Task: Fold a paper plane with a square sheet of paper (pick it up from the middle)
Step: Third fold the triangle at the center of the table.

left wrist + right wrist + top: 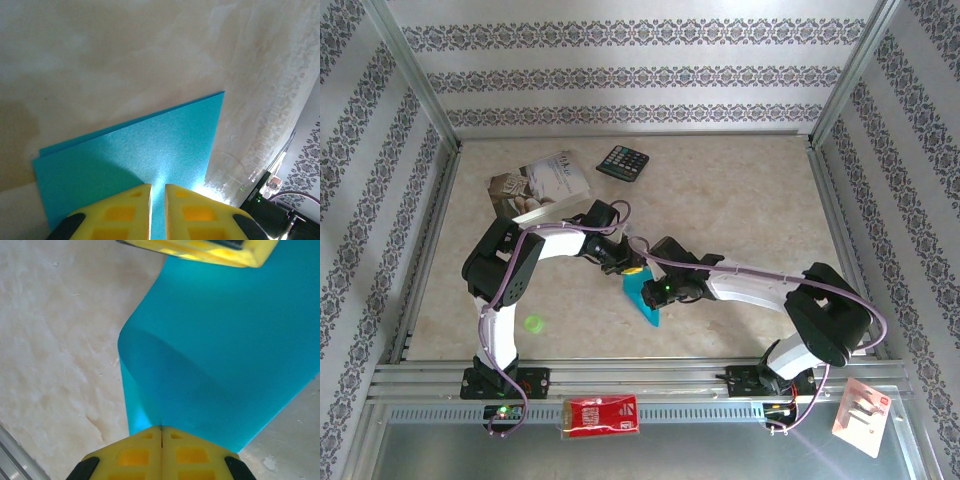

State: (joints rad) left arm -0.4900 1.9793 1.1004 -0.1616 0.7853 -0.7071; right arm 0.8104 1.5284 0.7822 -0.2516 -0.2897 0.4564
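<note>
Two yellow fingers (pixel 131 456) sit at the bottom of the right wrist view, closest of all. They belong to the right pincer (pixel 161 429). They are pressed tight together, with the edge of the blue paper (pixel 225 355) caught between them. From there the paper rises in a soft hump toward the top of the frame, so that part is up off the desk (pixel 55 340).

At the bottom middle of the left wrist view is the left pincer (pixel 158 187). Its fingers stand a thin crack apart, and blue shows through the crack. It is right over the paper, but I cannot tell if it nips the paper or only pushes on it. Here the paper lies flat. A second layer peeks out along its upper left edge, so it looks folded over once.

From above, the paper is a small blue wedge in the middle of the frame, between the two pincers.

I think a fold is being made, and the folding is far from done. Next, the right pincer needs to bring its edge over so the edges match, while the left one pins the paper down. Then the bend needs a firm press. The paper is thin, so a hard tug may tear it.
</note>
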